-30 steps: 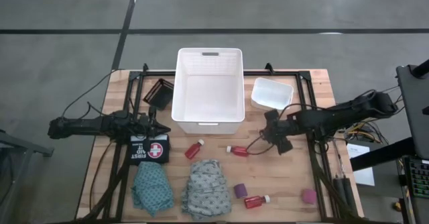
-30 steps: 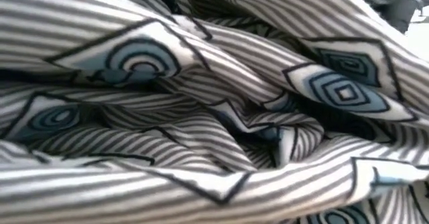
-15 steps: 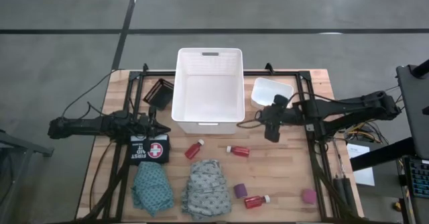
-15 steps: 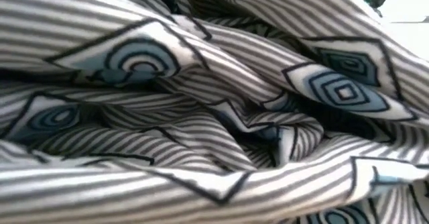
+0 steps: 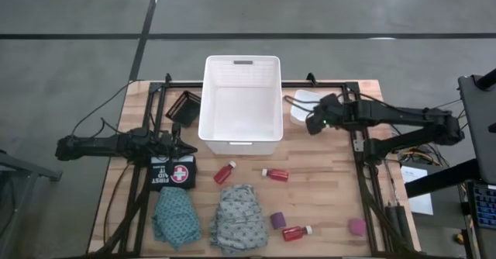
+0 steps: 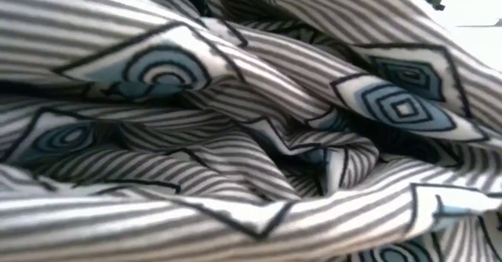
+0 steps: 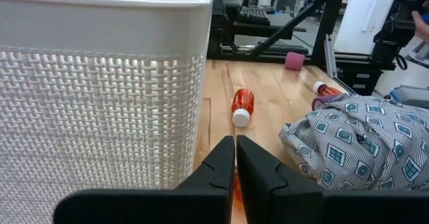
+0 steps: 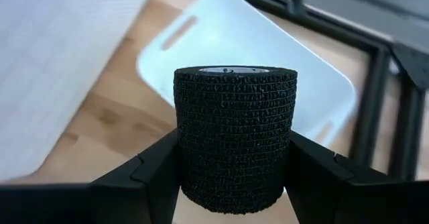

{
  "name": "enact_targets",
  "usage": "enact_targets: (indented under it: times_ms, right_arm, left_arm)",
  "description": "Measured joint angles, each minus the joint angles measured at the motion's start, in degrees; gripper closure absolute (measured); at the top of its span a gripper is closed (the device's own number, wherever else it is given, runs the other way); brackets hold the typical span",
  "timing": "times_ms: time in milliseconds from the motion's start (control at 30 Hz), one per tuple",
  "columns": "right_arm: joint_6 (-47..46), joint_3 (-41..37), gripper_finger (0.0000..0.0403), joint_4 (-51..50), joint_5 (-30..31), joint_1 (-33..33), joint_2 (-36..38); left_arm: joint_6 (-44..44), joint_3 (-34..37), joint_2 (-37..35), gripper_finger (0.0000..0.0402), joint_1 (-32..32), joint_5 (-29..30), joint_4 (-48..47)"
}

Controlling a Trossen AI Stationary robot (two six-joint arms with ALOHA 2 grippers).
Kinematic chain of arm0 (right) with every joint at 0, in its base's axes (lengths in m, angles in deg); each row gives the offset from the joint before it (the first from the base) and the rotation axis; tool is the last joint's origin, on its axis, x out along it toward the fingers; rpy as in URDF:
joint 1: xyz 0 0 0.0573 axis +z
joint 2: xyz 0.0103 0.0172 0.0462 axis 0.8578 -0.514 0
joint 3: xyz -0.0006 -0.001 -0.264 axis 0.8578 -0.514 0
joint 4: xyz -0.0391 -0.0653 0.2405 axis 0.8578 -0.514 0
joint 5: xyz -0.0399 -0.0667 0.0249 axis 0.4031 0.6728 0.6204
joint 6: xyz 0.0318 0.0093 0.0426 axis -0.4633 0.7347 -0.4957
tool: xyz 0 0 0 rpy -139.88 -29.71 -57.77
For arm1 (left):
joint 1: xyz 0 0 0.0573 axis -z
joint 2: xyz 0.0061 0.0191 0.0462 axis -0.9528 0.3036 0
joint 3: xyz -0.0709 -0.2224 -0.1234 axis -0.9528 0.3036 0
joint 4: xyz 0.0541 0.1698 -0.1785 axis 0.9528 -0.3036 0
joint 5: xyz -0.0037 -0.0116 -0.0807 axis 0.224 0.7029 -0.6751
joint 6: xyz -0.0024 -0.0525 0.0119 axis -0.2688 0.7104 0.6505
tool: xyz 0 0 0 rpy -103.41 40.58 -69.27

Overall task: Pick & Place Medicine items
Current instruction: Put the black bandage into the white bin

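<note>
The right gripper (image 5: 316, 122) has been swung away from the red bottle (image 5: 275, 174) near the table's middle and carried toward the far side, now held above the small white tray (image 5: 302, 98) beside the white basket (image 5: 241, 69). The black roll (image 8: 234, 138) is gripped between its fingers and has been brought along.

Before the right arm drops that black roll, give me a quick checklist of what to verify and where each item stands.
1. Grip: right gripper shut on the black roll, roll upright between the fingers: ok.
2. Position: right gripper is beside the white basket, over the small white tray, not over the basket: not ok.
3. Basket inside free of things: ok.
4. Left gripper shut, waiting at the basket's left corner, out of the way: ok.
5. Height above the basket rim: cannot tell.
</note>
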Motion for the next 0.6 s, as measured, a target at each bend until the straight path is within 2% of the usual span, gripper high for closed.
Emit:
enact_targets:
  times_ms: [133, 333, 600]
  right_arm:
    - [-3.65, 0.15, 0.0188, -1.35, -1.51, -3.86, 0.0]
    - [-7.32, -1.87, 0.0188, -0.59, -8.16, -10.19, -0.11]
    - [-11.26, -5.71, 0.0188, 7.49, -8.48, -16.18, -0.13]
  left_arm:
    - [0.0, 0.0, 0.0, 0.0381, 0.0, 0.0, 0.0]
    - [0.0, 0.0, 0.0, 0.0381, 0.0, 0.0, -0.01]
    - [0.0, 0.0, 0.0, 0.0381, -0.01, -0.02, -0.01]
